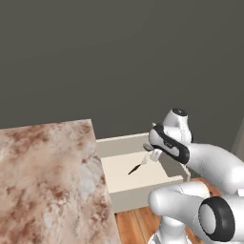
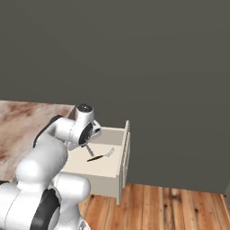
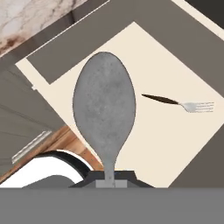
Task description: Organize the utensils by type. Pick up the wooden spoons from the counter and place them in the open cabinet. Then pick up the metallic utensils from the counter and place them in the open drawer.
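The fingers (image 3: 105, 174) are pinched shut on the thin handle of a grey metal spoon (image 3: 104, 109), whose broad oval bowl stands out ahead of them in the hand view. In the left base view the fingers (image 1: 153, 155) hang above the open drawer (image 1: 143, 193); from the right base view they (image 2: 88, 146) show with the spoon (image 2: 90, 150) slanting down below them, over the drawer's (image 2: 122, 155) pale bottom. The spoon is up in the air, not resting on anything.

Beyond the spoon, a fork (image 3: 181, 103) with a silvery head and dark handle lies flat on the drawer bottom (image 1: 137, 168) (image 2: 100, 156), apart from the spoon. The marbled bench (image 1: 47, 181) runs alongside the drawer, which stands pulled out above a wooden floor (image 2: 170, 209).
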